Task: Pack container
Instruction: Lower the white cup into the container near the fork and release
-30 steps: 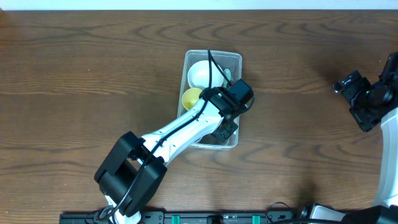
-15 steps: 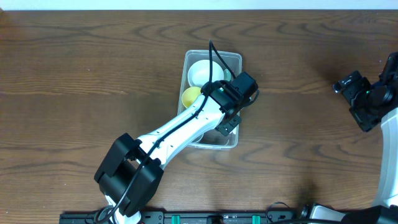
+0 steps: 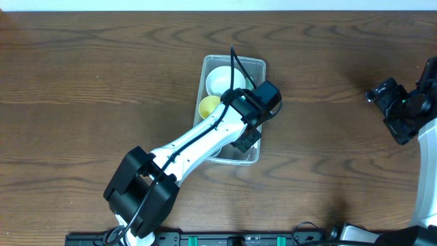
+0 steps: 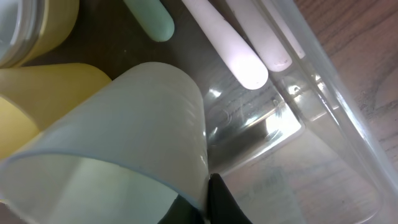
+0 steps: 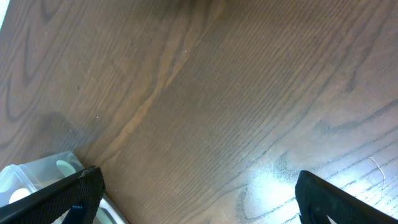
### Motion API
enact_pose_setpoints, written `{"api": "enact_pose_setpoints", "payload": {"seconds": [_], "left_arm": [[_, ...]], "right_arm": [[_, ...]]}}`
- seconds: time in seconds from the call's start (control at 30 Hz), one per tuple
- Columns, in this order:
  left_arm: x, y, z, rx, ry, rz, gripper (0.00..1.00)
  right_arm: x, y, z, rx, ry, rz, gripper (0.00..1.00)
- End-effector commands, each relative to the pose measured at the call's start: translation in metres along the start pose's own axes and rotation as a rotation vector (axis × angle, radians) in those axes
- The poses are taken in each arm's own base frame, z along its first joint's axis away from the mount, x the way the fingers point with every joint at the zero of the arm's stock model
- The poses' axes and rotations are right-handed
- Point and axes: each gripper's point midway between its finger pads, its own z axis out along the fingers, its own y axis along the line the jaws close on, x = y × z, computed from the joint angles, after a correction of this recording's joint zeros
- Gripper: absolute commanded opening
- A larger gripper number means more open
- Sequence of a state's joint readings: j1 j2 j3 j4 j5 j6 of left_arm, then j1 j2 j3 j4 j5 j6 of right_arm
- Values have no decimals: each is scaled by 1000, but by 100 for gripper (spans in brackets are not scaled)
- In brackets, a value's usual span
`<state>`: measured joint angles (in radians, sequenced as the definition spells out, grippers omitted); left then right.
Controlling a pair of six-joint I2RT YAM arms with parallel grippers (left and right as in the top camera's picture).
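Placing step: the left gripper point(image 4: 202, 205), clamped on a white cup's point(image 4: 124, 137) rim at the container's point(image 3: 256, 61) 5 o'clock, likely needs to lower and release.

The container point(image 3: 256, 65) sits midway along the table point(image 3: 82, 102). Inside, a bowl point(image 3: 220, 80) lies at the far end, a cup point(image 3: 208, 105) nearer left, a second cup point(image 4: 124, 143) beside it, handles point(image 4: 230, 43) along the right wall.

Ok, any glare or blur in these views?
Left wrist: the cup is too close and soft, with bright glints on the container wall. Right wrist: a glare patch on the table. Overhead: sharp, evenly lit.
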<state>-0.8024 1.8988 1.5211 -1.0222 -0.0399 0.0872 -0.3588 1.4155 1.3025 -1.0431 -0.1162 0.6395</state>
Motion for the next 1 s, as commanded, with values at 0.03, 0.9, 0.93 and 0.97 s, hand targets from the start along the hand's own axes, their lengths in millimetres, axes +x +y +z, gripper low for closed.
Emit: {"api": "enact_pose_setpoints", "payload": {"seconds": [0.03,0.9,0.93,0.97], "left_arm": [[-3,-2,-4,6,-8,19,6],[-23,-1,-7,3,-88,12,51],[-26,0,-10,2,-96,11,54],[-28,0,-12,2,-103,10,56]], "right_arm": [[-3,-1,-1,1,-4,2,99],[-3,-1,-1,1,-4,2,99],[-3,-1,-1,1,-4,2,99],[-3,-1,-1,1,-4,2,99]]}}
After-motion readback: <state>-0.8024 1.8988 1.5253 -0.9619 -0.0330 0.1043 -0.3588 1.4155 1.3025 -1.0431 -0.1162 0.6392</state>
